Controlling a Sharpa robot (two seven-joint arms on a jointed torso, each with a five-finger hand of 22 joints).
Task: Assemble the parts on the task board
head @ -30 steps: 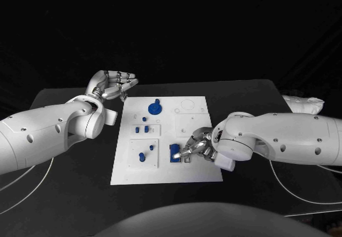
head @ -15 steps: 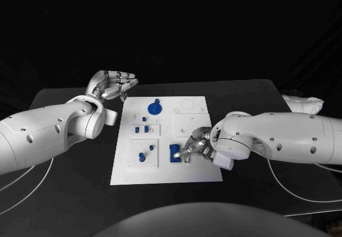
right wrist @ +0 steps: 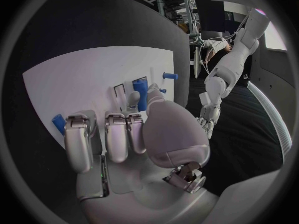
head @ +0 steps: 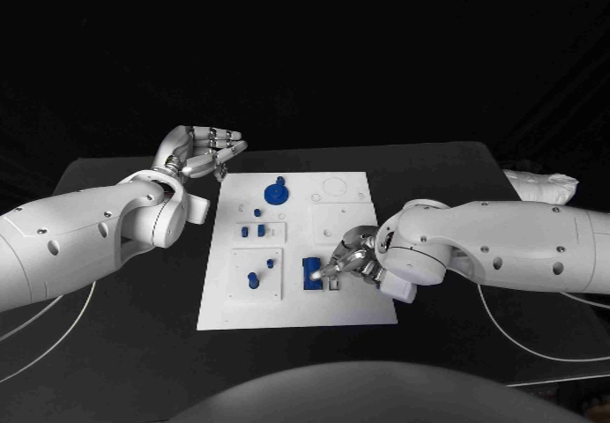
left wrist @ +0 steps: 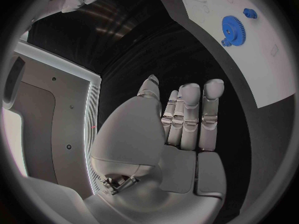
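— Resting low on the near right part of the white rectangular task board (head: 295, 304), the silver right hand (head: 345, 262) has its fingers curled down over a blue upright block part (head: 310, 271); a fingertip (right wrist: 133, 98) touches that block, but I cannot tell whether it is actually pinched

— And the left?

— The silver left hand (head: 204, 152) hangs off the board's far left corner, above the black table (head: 140, 344), fingers straight and pressed side by side, holding nothing. The wrist view shows the palm flat, fingers (left wrist: 189, 115) together, the board apart from it

— Where do the other pieces sit?

— A blue round gear part (head: 276, 191) lies at the far end of the board, with a small blue knob (left wrist: 249, 13) just beside it. Two small blue upright pegs (head: 253, 231) stand mid-board on the left. A blue peg stands upright in the near-left square panel, a small blue dot beside it

— Anything off the board?

— A crumpled white cloth (head: 544, 186) at the table's right edge, well apart
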